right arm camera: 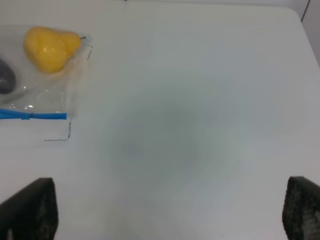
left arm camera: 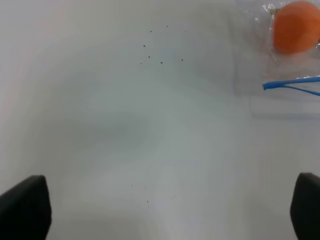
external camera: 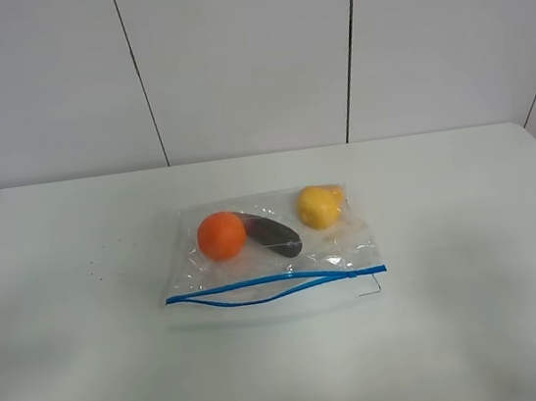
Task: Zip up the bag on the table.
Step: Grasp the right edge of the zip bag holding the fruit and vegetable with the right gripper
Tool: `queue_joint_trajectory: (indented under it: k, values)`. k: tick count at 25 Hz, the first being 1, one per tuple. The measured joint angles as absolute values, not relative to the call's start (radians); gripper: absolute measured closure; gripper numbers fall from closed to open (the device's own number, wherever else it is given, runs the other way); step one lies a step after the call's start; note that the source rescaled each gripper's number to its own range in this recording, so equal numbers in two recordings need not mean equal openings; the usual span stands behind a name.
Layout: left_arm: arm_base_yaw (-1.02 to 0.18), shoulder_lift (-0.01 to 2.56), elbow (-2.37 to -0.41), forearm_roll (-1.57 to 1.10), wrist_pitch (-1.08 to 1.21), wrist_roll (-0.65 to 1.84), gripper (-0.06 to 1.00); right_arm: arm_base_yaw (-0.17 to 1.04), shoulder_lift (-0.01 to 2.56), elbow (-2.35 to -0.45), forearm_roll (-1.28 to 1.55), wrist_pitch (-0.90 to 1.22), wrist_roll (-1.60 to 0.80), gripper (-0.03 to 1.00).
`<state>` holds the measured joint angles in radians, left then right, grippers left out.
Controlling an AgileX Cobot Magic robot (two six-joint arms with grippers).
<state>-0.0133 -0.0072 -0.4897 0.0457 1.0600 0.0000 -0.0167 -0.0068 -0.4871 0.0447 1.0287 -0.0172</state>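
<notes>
The clear bag (external camera: 270, 255) lies flat in the middle of the white table (external camera: 470, 233). Inside it sit an orange fruit (external camera: 221, 235), a dark purple fruit (external camera: 275, 236) and a yellow fruit (external camera: 319, 206). Its blue zipper strip (external camera: 274, 287) runs along the near edge, with the two tracks gaping apart over the left part. Neither arm appears in the high view. My left gripper (left arm camera: 165, 210) is open over bare table, well to the left of the bag's corner (left arm camera: 287, 85). My right gripper (right arm camera: 170, 210) is open too, to the right of the bag's other end (right arm camera: 50, 80).
A few dark specks (left arm camera: 160, 50) dot the table left of the bag. Grey wall panels (external camera: 244, 55) rise behind the table's far edge. The table's right edge (right arm camera: 307, 25) shows in the right wrist view.
</notes>
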Motion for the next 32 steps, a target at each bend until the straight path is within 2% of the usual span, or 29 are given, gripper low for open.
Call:
queue_joint_trajectory:
  k: [16, 22, 26, 32]
  values:
    - [-0.013, -0.007, -0.49, 0.046, 1.06, 0.0, -0.06, -0.017, -0.007, -0.487, 0.05, 1.029, -0.017, -0.03]
    - [-0.013, -0.007, -0.49, 0.046, 1.06, 0.0, -0.06, -0.017, 0.018, -0.556, 0.02, 1.029, 0.0, -0.03]
    - [-0.013, -0.007, -0.49, 0.046, 1.06, 0.0, -0.06, -0.017, 0.191, -0.627, 0.016, 1.028, 0.019, -0.03]
    - [-0.013, -0.007, -0.49, 0.046, 1.06, 0.0, -0.06, -0.017, 0.592, -0.733, 0.024, 0.948, 0.026, -0.03]
